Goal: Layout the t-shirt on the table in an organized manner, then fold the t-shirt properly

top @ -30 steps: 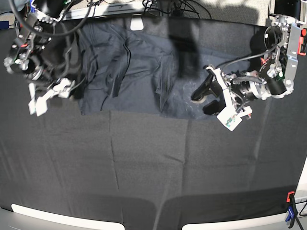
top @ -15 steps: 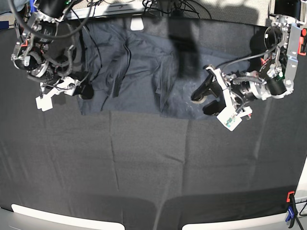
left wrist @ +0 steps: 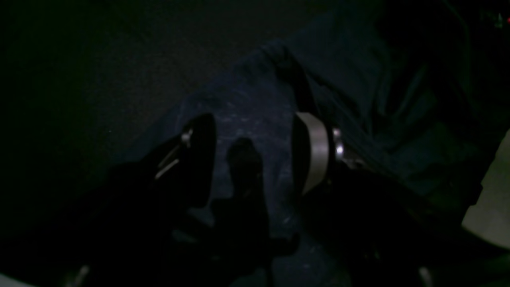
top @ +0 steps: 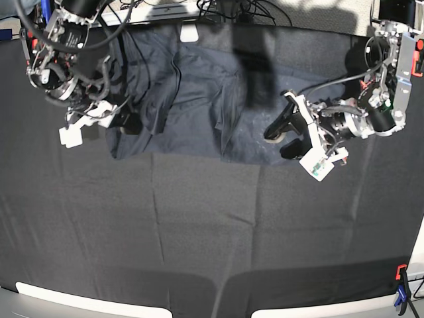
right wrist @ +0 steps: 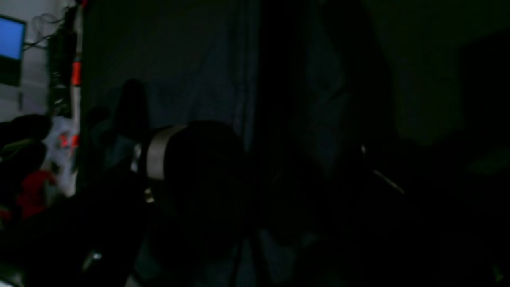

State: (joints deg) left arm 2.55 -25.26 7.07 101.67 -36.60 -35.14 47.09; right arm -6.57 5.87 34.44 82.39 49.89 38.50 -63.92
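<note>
Table [top: 199, 238] near half bare, black cloth creased. Shirt [top: 192, 99] lies rumpled at far edge, long axis left-right, between arms. Left gripper [top: 281, 138] jaws spread, empty, over shirt's corner; fabric directly under fingers [left wrist: 199, 159]. Right gripper [top: 122, 120] jaws spread wide, nothing pinched, at shirt's opposite side edge. Each arm nearest own end of shirt. Wrist views very dark; collar, label, sleeves hard to make out; whether tips touch cloth unclear.
</note>
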